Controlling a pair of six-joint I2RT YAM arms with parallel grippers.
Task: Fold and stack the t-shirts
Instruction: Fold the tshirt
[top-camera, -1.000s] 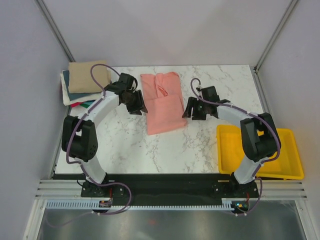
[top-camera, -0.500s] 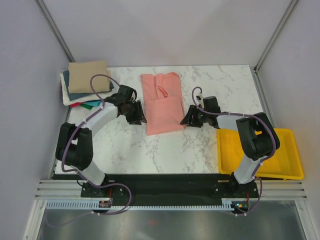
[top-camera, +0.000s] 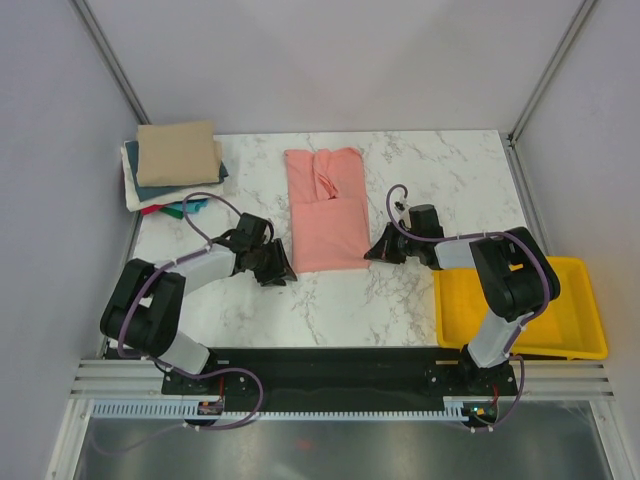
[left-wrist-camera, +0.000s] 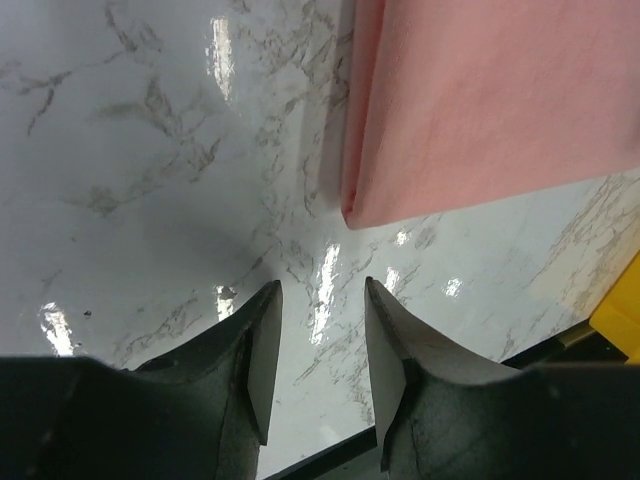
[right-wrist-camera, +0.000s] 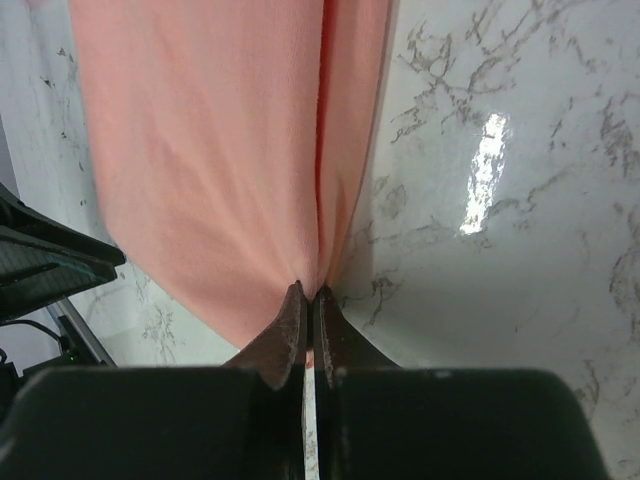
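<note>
A salmon-pink t-shirt (top-camera: 325, 210) lies partly folded in the middle of the table, collar toward the back. My right gripper (top-camera: 380, 250) is at its near right corner. In the right wrist view the jaws (right-wrist-camera: 308, 290) are shut on a pinch of the pink cloth (right-wrist-camera: 220, 150). My left gripper (top-camera: 278, 268) sits low by the near left corner. In the left wrist view it (left-wrist-camera: 320, 288) is open with only bare marble between the fingers, and the shirt's corner (left-wrist-camera: 352, 212) lies just ahead, untouched. Folded t-shirts (top-camera: 175, 160) are stacked at the back left, a tan one on top.
A yellow plastic tray (top-camera: 520, 350) sits at the near right, beside the right arm's base, and shows at the edge of the left wrist view (left-wrist-camera: 625, 310). Grey walls close in the marble table (top-camera: 420, 300) on three sides.
Both grippers have come toward the near edge along the shirt's sides. The right gripper has gone from open to shut on the near right corner. The left gripper stays open.
</note>
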